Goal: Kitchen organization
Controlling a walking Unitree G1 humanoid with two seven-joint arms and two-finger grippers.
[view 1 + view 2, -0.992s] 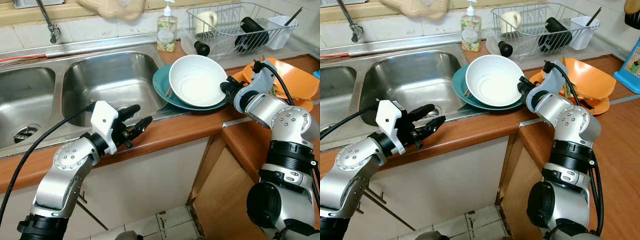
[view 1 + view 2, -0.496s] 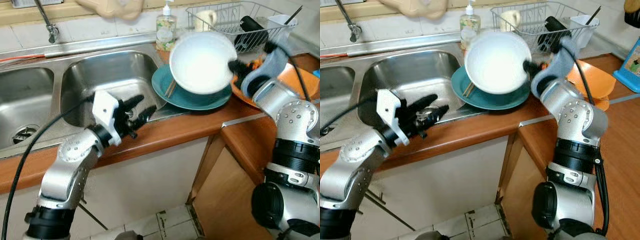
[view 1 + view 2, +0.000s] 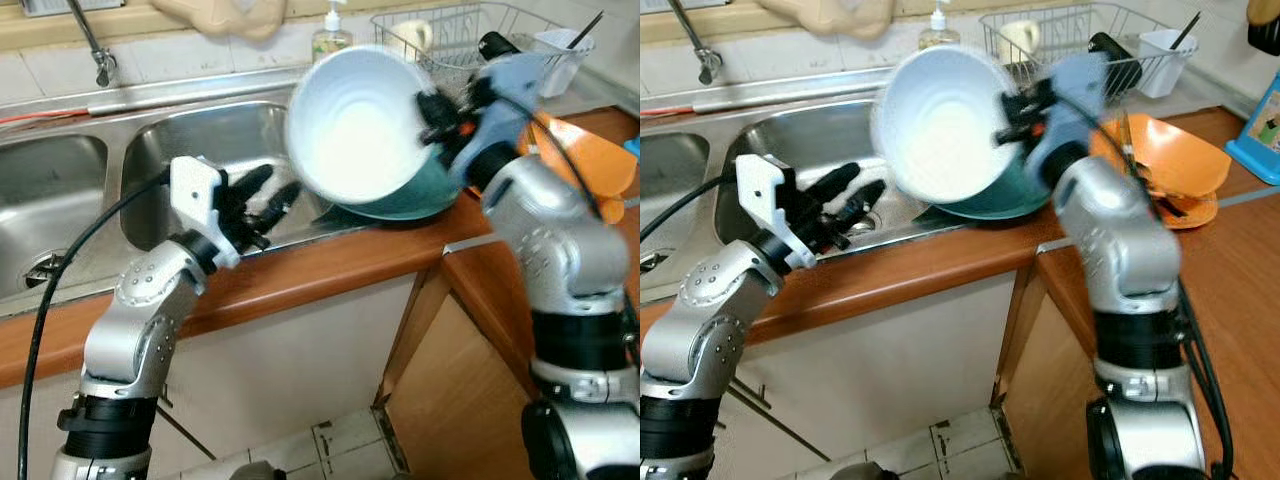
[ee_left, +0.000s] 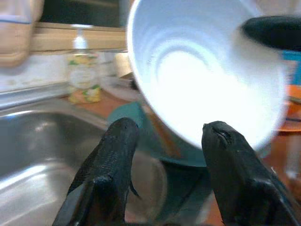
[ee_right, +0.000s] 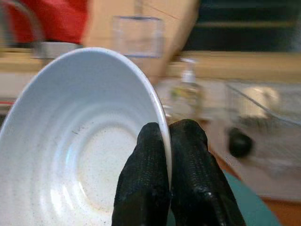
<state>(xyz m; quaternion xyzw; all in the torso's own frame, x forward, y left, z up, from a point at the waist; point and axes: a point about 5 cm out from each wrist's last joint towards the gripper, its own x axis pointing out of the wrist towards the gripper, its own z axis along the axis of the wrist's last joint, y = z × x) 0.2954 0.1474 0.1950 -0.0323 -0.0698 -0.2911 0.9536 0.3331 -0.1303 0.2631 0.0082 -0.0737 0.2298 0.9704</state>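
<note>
Bowl (image 3: 358,125) is up and travelling! A second ago that white bowl sat nested on the teal plate (image 3: 405,195) at the counter's edge; now it hangs tilted in the air, swung over toward the sink (image 3: 195,160), its hollow facing the robot. The right gripper (image 5: 168,141) has its two fingers clamped tight on the rim, one inside, one outside. The left gripper (image 4: 164,141) has crept up from the counter lip and waits just left of the bowl, fingers spread apart and holding nothing. Looks like a handover, or a drop into the basin, is coming. Orange dishes (image 3: 1165,160) sit untouched beyond the right arm, dish rack (image 3: 1090,45) behind them. A one-edge pinch on a tilted bowl could slip, so steady does it.
</note>
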